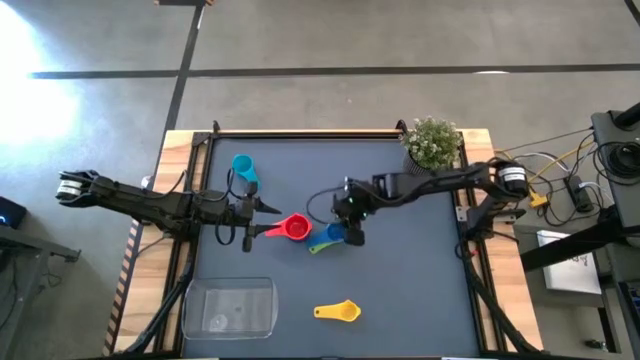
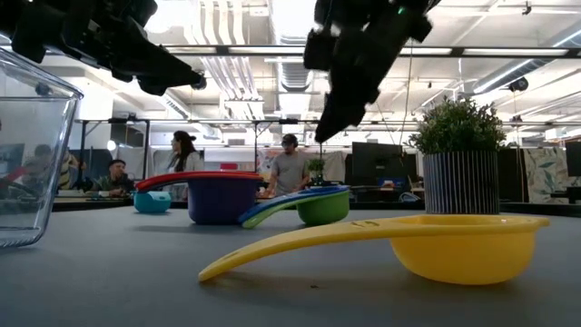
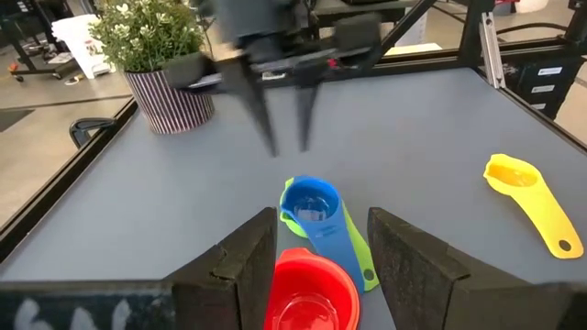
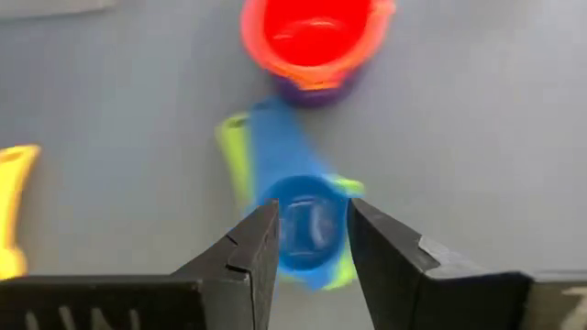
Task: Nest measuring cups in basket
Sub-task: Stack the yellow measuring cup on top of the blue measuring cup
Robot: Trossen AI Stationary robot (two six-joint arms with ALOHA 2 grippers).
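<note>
Your right gripper [image 1: 349,226] hangs over the table's middle, fingers parted and empty, directly above a dark blue cup [image 1: 335,233] nested in a green cup [image 1: 322,245]. Your left gripper [image 1: 262,218], fingers also apart and holding nothing, points at a red cup [image 1: 296,229] stacked in a purple one. A yellow cup [image 1: 340,311] lies near the clear basket [image 1: 228,308]; a light blue cup [image 1: 243,167] sits well apart.

Basket [image 1: 228,307]: your tabletop's [image 1: 420,280] near-left corner.
Plant [image 1: 433,143]: your far-right corner.
Stacked cups [image 1: 331,236]: centre, between both arms.
</note>
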